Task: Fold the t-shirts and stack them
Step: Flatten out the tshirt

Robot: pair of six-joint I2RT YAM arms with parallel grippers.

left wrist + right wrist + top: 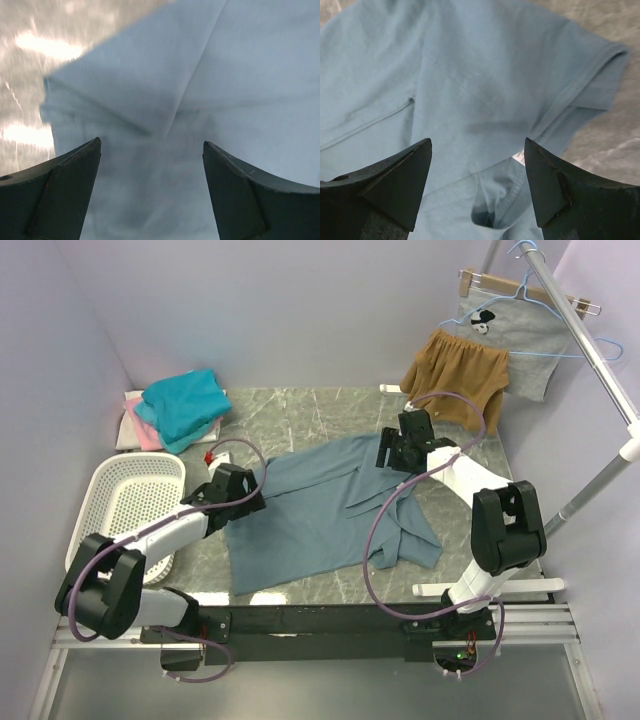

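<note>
Four t-shirts (pixel 310 510), two pincers (pixel 151 150) (pixel 477 150), one basket (pixel 140 461)

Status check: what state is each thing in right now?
grey-blue t-shirt: spread out, partly folded, unheld.
teal t-shirt: loosely folded atop pink t-shirt.
left gripper: open over shirt.
right gripper: open over shirt.
basket: upright.
brown shorts: hanging.
printed grey garment: on hanger.

Black-and-white arms (pixel 160 536), looped purple cables (pixel 368 540)

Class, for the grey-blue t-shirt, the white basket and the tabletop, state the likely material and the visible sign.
Grey-blue t-shirt: matte knit, likely cotton; soft creases, stitched hems. White basket: probably moulded plastic; rigid lattice walls. Tabletop: glossy, grey-veined; stone or laminate, cannot tell.
</note>
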